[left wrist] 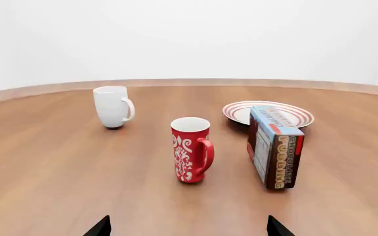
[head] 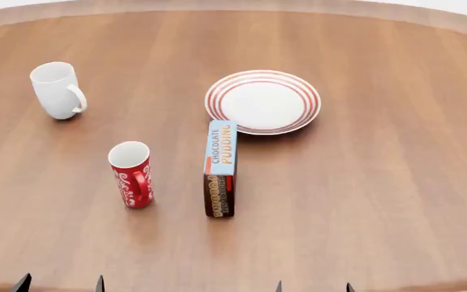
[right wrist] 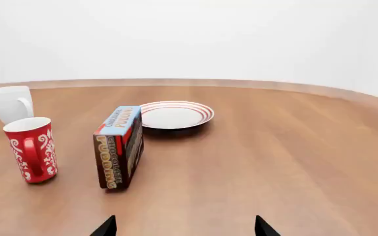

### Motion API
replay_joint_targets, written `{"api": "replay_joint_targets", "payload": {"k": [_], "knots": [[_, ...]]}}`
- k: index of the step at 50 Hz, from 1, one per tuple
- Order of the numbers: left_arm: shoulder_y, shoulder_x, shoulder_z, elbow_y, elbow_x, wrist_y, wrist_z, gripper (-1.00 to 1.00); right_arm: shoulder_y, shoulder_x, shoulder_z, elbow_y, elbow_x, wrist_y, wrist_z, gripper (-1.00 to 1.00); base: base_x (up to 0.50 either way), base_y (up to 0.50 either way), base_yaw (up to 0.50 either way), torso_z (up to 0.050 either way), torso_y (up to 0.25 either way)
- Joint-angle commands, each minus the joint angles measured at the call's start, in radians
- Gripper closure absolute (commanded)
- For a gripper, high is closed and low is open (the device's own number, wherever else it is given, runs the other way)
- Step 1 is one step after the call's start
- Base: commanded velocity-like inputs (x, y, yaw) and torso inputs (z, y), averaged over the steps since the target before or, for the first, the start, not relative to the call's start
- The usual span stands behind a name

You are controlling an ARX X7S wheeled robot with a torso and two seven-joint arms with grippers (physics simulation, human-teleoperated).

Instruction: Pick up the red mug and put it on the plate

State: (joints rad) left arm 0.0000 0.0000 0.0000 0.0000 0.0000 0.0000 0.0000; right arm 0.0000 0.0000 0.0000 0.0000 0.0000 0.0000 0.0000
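Head view: the red mug (head: 131, 174) stands upright on the wooden desk (head: 379, 194), left of centre, handle turned toward the near edge. A chocolate pudding box (head: 221, 168) stands on its long edge just beside the mug, to the right, not touching it. The plate (head: 262, 101) lies flat beyond the box, its near rim close to the box's far end. A white mug (head: 56, 90) stands well apart at far left. Only dark fingertips show at the lower edge: left gripper (head: 59, 284), right gripper (head: 313, 287).

Left wrist view: the left gripper (left wrist: 186, 227) has its two tips spread wide, holding nothing. The red mug (left wrist: 191, 149) stands ahead, between them.

Right wrist view: the right gripper (right wrist: 183, 226) is likewise spread wide and empty. The pudding box (right wrist: 118, 146) stands ahead, the red mug (right wrist: 32, 149) beside it, the plate (right wrist: 175, 114) beyond.
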Motion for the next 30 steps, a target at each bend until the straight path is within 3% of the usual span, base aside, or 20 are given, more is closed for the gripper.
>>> {"api": "replay_joint_targets", "payload": {"k": [1,30], "knots": [[-0.002,-0.016,0.020,-0.002,-0.013,0.002,-0.019,-1.00,0.000,0.014,-0.017,0.000,0.018,0.000,0.024,-1.00,0.00,0.00,0.00,0.000,0.000],[0.013,-0.086,0.078,0.121,-0.051,-0.012,-0.099,-1.00,0.002,0.073,-0.086,0.000,0.081,0.001,0.091,-1.00,0.00,0.00,0.00,0.000,0.000]]}}
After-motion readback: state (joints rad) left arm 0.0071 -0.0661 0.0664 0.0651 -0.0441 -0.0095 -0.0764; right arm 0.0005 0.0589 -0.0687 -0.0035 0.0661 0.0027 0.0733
